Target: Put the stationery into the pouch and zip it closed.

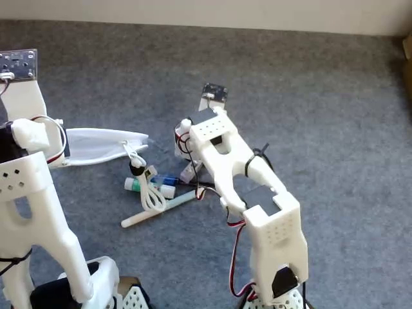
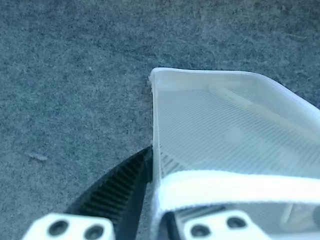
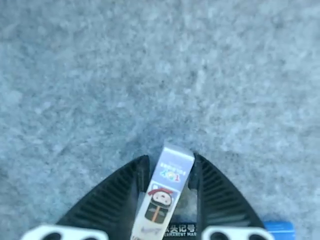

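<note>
While my right gripper (image 3: 170,159) is set to clamp slim printed eraser (image 3: 166,192) by its narrow sides, low over carpet beside loose pens (image 1: 154,187), I judge it may twist or slip during carry. My left gripper (image 2: 159,167) pinches pouch (image 2: 225,120) edge; mouth looks flat, so eraser may snag rim.

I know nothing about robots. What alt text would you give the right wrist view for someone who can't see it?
The right claw has a small white item with a cartoon label between its two black ribbed fingers. Grey carpet lies beyond, and a bit of something blue shows beside the claw.
</note>
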Tool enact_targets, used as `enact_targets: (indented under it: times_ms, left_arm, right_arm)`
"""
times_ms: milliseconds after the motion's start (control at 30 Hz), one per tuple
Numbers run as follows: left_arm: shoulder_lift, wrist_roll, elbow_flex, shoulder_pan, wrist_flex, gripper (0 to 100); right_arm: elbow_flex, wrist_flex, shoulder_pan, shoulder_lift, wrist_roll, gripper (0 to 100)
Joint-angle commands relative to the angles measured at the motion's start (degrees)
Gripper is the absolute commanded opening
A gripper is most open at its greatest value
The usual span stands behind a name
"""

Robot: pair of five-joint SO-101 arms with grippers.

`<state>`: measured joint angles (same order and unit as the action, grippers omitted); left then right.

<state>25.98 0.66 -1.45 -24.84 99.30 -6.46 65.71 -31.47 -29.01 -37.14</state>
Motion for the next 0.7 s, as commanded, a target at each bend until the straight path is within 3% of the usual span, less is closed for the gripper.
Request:
enact_targets:
  times_ms: [0, 233, 400, 667]
  left_arm:
    - [0.13, -0.79, 0.31, -0.04, -0.88, 1]
    - [0.13, -0.79, 0.31, -0.04, -0.88, 1]
    - [0.13, -0.79, 0.31, -0.04, -0.88, 1]
    - [0.13, -0.79, 0.31, -0.04, -0.88, 1]
  right_arm:
    - [-1.89, 3.03, 0.48, 1.36, 0.09, 13.0]
    - [-1.98, 5.93, 0.57, 1.45, 0.26, 12.6]
    - [-2.07, 5.85, 0.48, 2.95, 0.35, 0.7]
    - [-0.66, 6.99, 0.48, 13.76, 0.35, 0.5]
